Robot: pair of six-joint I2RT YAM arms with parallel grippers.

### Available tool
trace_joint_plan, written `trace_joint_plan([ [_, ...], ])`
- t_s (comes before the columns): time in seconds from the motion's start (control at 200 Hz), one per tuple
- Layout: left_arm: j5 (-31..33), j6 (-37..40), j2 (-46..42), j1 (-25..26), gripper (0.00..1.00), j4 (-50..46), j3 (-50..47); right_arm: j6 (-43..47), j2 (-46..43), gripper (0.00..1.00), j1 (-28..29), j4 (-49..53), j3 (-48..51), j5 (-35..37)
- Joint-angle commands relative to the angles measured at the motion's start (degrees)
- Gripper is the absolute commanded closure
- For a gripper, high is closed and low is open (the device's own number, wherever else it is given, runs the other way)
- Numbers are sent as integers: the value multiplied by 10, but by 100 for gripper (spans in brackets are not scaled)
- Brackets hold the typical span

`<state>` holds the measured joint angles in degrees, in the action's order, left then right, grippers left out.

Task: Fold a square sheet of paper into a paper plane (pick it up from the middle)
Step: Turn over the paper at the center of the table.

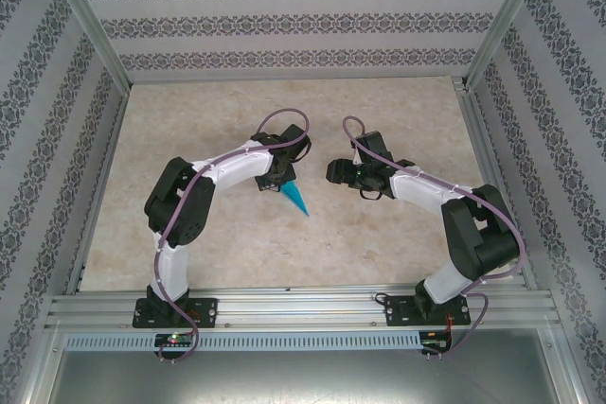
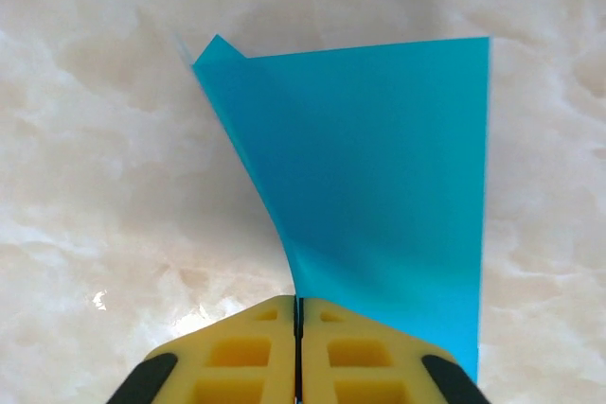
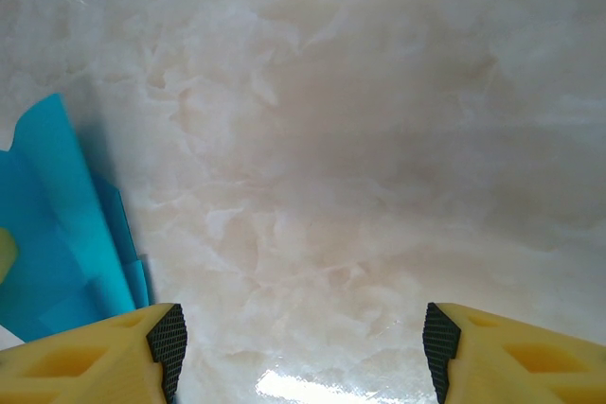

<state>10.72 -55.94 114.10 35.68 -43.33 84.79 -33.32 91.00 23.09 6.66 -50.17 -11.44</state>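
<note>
Pinching the paper plane (image 1: 295,198) in the left claw (image 1: 281,177) — pressed tight together on a folded teal edge. From above, a narrow dart: long axis on a diagonal, sharp tip aimed toward the near right of the bench (image 1: 379,243), wide end up at the claw. Resting on the pale marble-patterned surface or just off it — hard to tell from above. Reaching in with the left arm, elbow bent high, wrist angled toward centre. Mirroring that with the right arm from the other side, right claw (image 1: 333,172) spread wide, nothing between the yellow fingers (image 3: 95,361), near the paper but apart. Up close from the left wrist: thin, smooth, layered paper, one crisp straight edge, one curling flap.
</note>
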Motion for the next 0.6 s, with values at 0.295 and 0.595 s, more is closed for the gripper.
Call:
trace_joint_plan([
  [0.295, -94, 100, -125, 4, 97, 106, -50, -16, -76, 30, -10, 13, 4, -21],
  [0.595, -238, 96, -160, -15, 97, 313, -151, -32, -117, 30, -19, -36, 28, -78],
])
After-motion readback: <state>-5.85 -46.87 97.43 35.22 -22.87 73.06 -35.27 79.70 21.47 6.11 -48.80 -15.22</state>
